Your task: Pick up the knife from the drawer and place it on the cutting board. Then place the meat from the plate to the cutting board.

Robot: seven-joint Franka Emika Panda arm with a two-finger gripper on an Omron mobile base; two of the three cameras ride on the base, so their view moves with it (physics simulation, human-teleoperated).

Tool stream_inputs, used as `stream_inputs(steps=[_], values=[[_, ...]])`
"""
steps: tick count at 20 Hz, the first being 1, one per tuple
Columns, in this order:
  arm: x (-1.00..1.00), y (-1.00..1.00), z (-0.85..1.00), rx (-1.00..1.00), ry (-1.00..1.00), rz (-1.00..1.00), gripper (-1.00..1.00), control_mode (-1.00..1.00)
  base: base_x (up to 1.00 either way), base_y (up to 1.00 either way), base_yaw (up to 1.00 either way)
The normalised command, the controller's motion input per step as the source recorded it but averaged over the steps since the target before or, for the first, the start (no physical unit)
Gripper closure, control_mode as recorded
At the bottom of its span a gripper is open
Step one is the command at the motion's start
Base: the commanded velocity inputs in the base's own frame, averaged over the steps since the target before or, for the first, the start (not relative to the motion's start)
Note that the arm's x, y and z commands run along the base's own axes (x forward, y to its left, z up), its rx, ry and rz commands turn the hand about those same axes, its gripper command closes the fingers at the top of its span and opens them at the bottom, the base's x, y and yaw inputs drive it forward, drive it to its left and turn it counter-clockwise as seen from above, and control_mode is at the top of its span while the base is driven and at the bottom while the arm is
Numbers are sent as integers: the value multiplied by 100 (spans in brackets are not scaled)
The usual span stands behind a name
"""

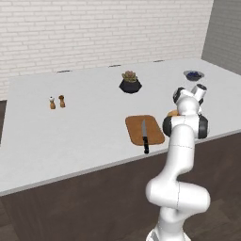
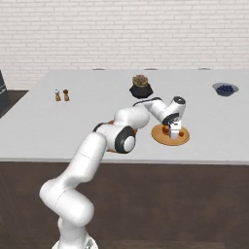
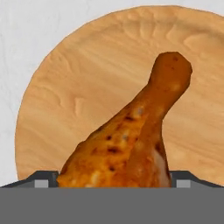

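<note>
Left base view gives me the counter first, the widest thing, with everything else placed off the board near its front edge. My arm rises past the counter's front just right of the board and bends over toward the plate, which sits just right of the board, partly hidden behind my elbow. The knife lies along the board, blade on the wood and black handle poking past the near edge, so I judge the first half of the job done. Farther back from the board stands a dark potted plant; far back right of it a blue bowl; well to the left, two shakers.

The meat, a browned drumstick, lies on the plate with its thin end pointing away from my hand. My gripper is down over it with the jaws spread wide, one tip on each side of the thick end, and the meat is now held. I think I'm set low and straddling the fat part because it offers the surest grip before I lift it across to the board.
</note>
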Motion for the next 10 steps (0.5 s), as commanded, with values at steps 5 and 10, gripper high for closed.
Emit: stream_inputs(steps=[5, 10], values=[[-19, 3, -34, 0, -4, -3, 100, -100, 0, 0, 0], [-92, 42, 24, 0, 0, 3, 100, -100, 0, 0, 0]])
